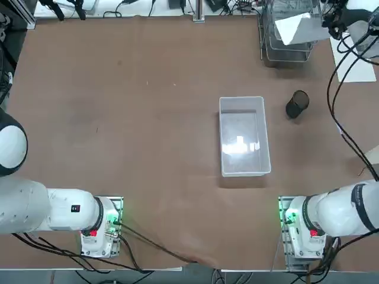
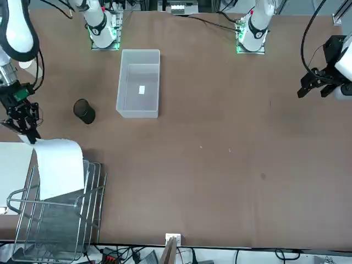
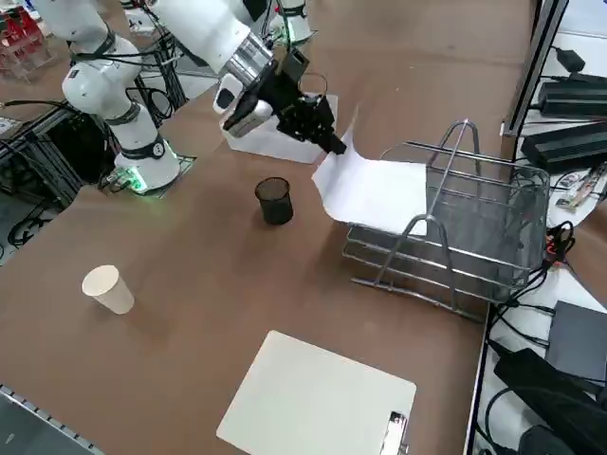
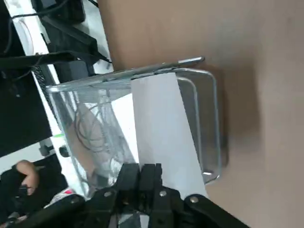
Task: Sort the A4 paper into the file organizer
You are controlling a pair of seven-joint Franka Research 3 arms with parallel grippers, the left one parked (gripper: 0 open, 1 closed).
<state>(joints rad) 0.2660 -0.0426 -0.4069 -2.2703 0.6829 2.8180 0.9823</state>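
White A4 paper [image 3: 375,190] clamped in right end effector [image 3: 334,144], draped into file organizer [image 3: 474,237], front, top and side views show clipboard [image 3: 318,403]

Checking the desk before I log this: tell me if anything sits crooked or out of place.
The paper is only partly in the wire tray rack: one end lies on the rack, the other curls up outside it, pinched in the shut right gripper. Nothing looks spilled or damaged.

File organizer [image 3: 455,232] at table's [image 3: 237,313] far right corner; A4 paper [image 3: 375,190] partly in its top tier, near edge sticking out. Pen cup [image 3: 275,201] between organizer and plastic bin [image 1: 243,136]. Paper cup [image 3: 107,288] and clipboard [image 3: 313,403] on the right edge.
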